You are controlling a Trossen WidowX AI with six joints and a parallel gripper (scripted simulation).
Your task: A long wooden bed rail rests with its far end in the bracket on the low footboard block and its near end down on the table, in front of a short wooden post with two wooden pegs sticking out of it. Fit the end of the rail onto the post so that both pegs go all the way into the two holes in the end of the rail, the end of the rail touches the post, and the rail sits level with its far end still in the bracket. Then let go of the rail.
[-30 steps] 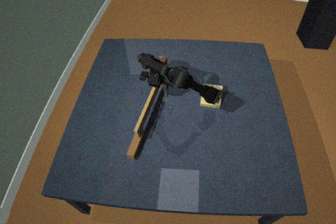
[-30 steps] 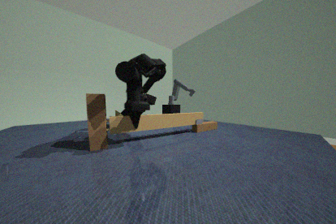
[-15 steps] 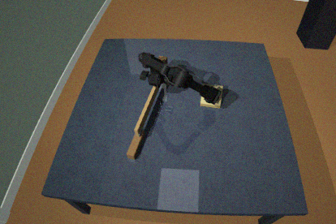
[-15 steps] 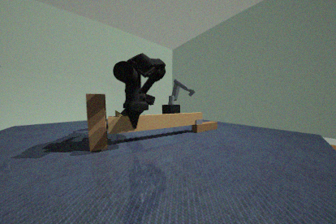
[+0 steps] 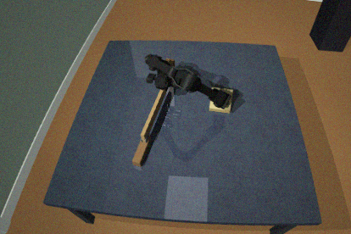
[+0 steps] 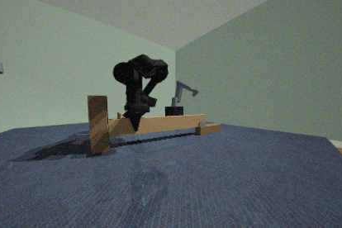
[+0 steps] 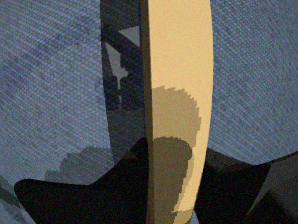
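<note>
The tan rail [image 5: 153,112] [image 6: 171,123] [image 7: 180,60] is raised off the table and looks close to level. Its near end meets the face of the upright post [image 5: 170,62] [image 6: 97,124] in the exterior view; no gap shows there. The pegs and holes are hidden. The rail's far end stands over the inner part of the low footboard block [image 5: 140,155] [image 6: 210,129]; the bracket is too small to tell how deep it sits. My gripper [image 6: 134,125] [image 7: 160,143] is shut on the rail a little way from the post, one finger on each side.
The arm's base stands on a pale yellow plate [image 5: 220,109] to the right of the rail. A lighter rectangle [image 5: 186,198] marks the front of the blue table [image 5: 252,169] [image 6: 220,186]. The arm's shadow lies beside the rail.
</note>
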